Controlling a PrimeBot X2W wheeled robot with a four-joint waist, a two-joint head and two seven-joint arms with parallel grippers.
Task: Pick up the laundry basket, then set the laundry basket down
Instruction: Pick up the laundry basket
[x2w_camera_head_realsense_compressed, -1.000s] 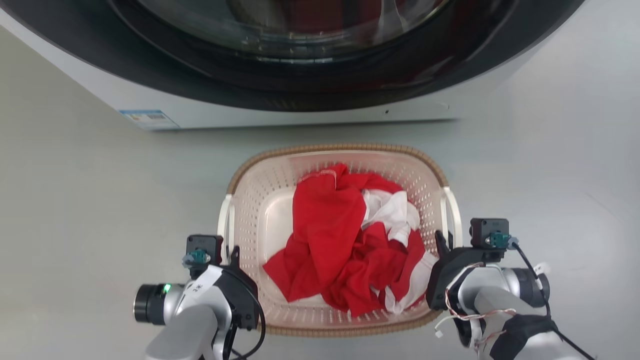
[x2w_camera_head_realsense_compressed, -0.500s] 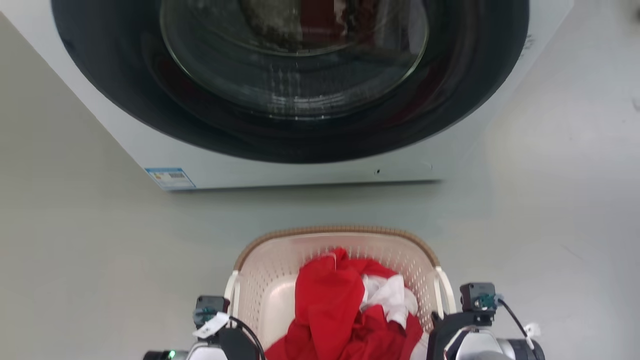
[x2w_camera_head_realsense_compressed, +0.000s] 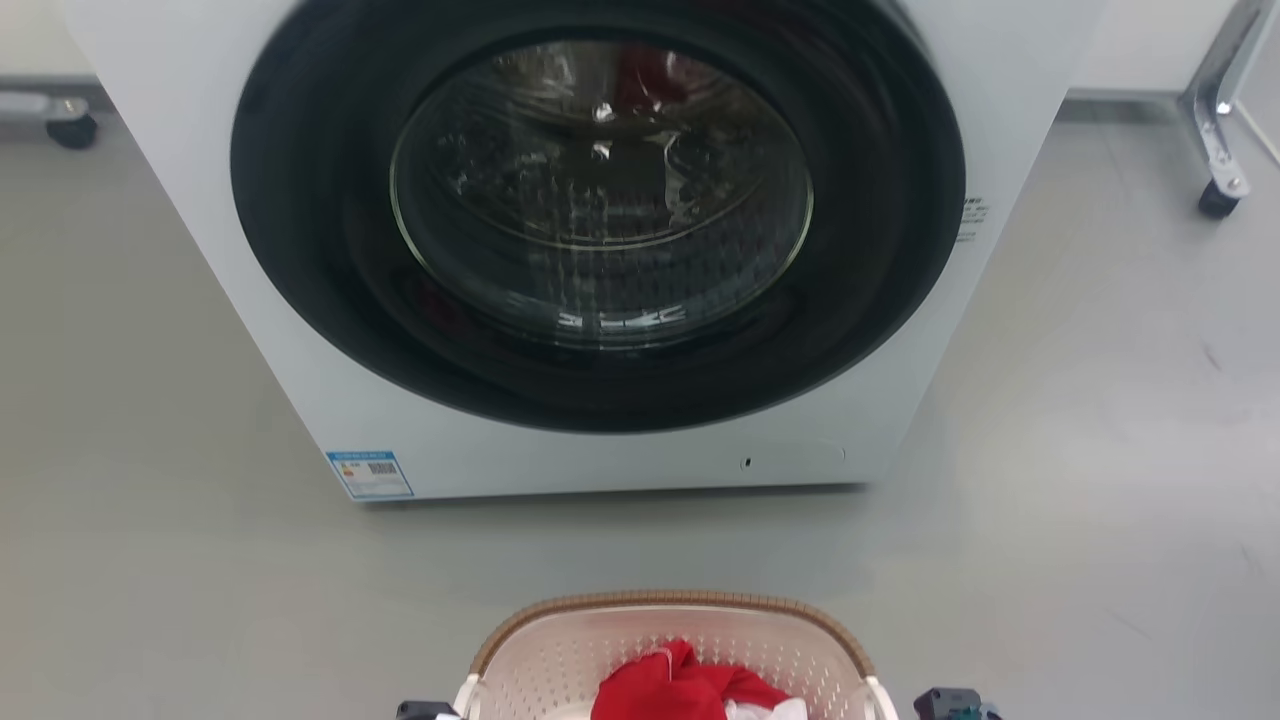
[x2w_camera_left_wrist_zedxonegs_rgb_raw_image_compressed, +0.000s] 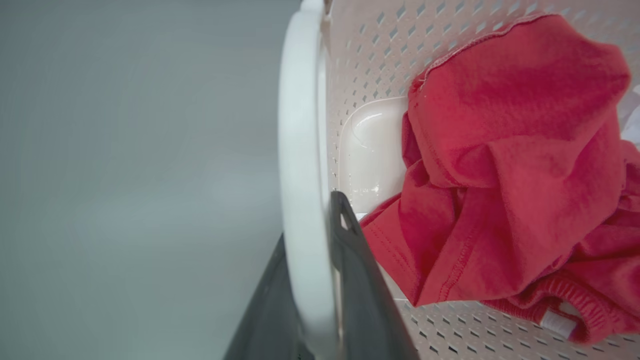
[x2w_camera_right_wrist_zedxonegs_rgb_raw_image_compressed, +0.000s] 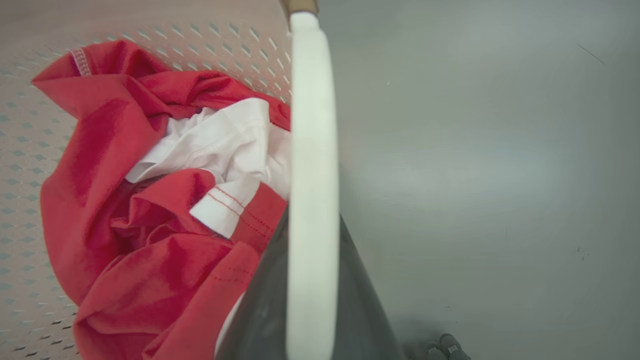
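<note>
The left gripper (x2w_camera_left_wrist_zedxonegs_rgb_raw_image_compressed: 310, 220) pinches the white left handle (x2w_camera_left_wrist_zedxonegs_rgb_raw_image_compressed: 300, 125), one dark finger on each side, and the handle's length runs straight out along them. The laundry basket (x2w_camera_head_realsense_compressed: 680, 605), holding red clothes (x2w_camera_left_wrist_zedxonegs_rgb_raw_image_compressed: 500, 150), lies inward of those fingers. The right gripper (x2w_camera_right_wrist_zedxonegs_rgb_raw_image_compressed: 314, 217) pinches the right handle (x2w_camera_right_wrist_zedxonegs_rgb_raw_image_compressed: 312, 100) the same way. The basket thus spans between both arms, neither nearer, in front of the washer (x2w_camera_head_realsense_compressed: 600, 230). Lowering it probably needs both arms to move level.
</note>
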